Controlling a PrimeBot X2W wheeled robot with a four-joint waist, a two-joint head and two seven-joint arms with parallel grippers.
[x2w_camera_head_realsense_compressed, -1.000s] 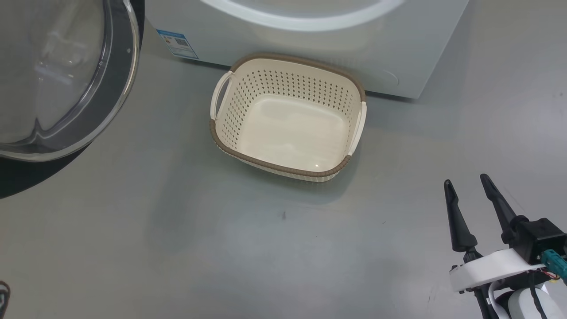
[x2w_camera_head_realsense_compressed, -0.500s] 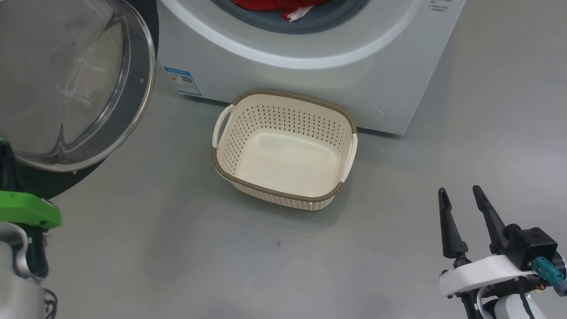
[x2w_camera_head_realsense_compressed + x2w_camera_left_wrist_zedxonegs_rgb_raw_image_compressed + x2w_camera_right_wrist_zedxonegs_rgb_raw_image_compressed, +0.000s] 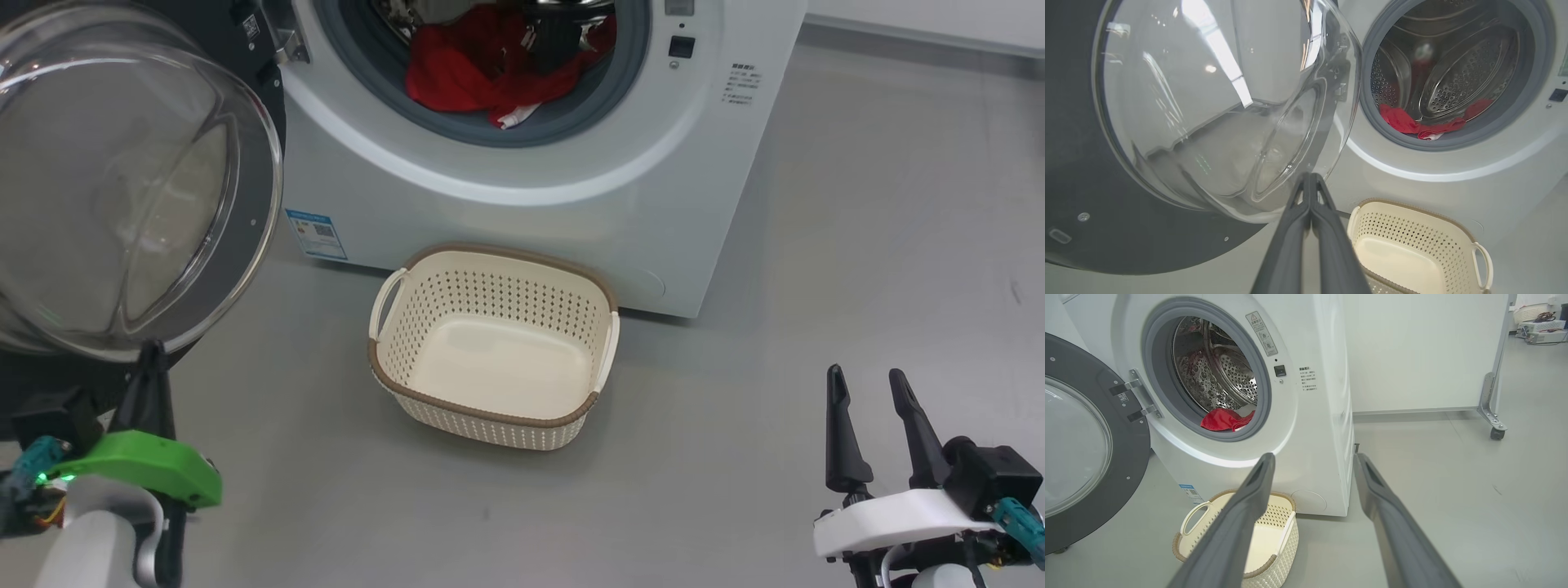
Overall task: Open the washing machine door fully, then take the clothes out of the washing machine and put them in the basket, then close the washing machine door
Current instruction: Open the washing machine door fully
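Grey floor (image 3: 775, 343) bears basket (image 3: 498, 304); clothes (image 3: 457, 73) in drum (image 3: 1466, 77); left claw (image 3: 1310, 179) closed, right claw (image 3: 864, 382) spread.

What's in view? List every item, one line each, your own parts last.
washing machine: one, white, behind the basket.
washing machine door: one, black rim with clear glass, swung open left of the machine.
clothes: one heap, red with white trim, inside the machine's opening.
basket: one, cream with brown rim, on the floor before the machine, empty.
sticker: one, blue, low on the machine's front.
left pincer: one, dark fingers, shut, by the door's lower edge.
right pincer: one, dark fingers, open and empty, lower right of the head view.
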